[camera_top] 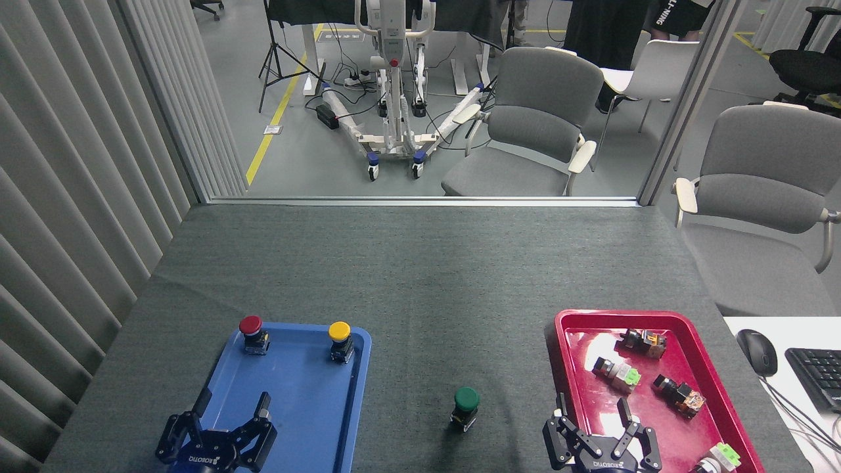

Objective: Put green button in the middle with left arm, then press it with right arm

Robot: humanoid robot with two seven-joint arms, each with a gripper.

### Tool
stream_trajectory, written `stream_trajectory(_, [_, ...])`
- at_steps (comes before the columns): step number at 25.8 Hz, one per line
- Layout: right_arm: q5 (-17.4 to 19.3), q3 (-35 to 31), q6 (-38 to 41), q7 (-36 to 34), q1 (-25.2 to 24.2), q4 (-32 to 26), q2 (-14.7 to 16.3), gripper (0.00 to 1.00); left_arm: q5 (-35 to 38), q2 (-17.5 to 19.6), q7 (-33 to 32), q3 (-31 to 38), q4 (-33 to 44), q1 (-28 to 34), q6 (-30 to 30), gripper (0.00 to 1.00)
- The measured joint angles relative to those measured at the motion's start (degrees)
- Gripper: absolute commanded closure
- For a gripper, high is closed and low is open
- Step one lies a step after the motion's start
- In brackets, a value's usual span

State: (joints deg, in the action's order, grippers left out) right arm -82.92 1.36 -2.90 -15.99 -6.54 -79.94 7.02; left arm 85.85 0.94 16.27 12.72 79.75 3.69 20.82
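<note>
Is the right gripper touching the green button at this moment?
Apart. The head view shows bare cloth between the green button and the right gripper, which is over the red tray.

A desk [407,276] covered in dark grey felt carries two trays. The blue tray [309,407] at the near left holds a red-capped button [251,332] and a yellow-capped button [340,340], both upright along its far edge. The red tray [663,427] at the near right holds several small switch parts lying on their sides, two with light-green ends [619,374]. Beyond the desk stand two grey chairs [532,125], a white wheeled frame [393,112] and a tripod [279,56]. A mouse [757,351] and keyboard [815,378] lie at the far right.
</note>
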Motion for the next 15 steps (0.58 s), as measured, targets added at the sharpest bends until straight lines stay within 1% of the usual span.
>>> stream_trajectory(7, [-0.21, 0.44, -0.12, 0.16, 0.24, -0.09, 0.76, 0.00, -0.88, 0.11, -0.06, 0.12, -0.21, 0.00, 0.00, 0.00])
stream_trajectory(12, [-3.91, 1.78, 0.17, 0.36, 0.44, -0.48, 1.23, 0.00, -0.93, 0.04, -0.21, 0.51, -0.28, -0.01, 0.16, 0.00])
stream_trajectory(15, [-5.08, 2.11, 0.18, 0.47, 0.44, -1.00, 1.26, 0.00, -0.99, 0.05, -0.29, 0.55, -0.73, -0.04, 0.23, 0.00])
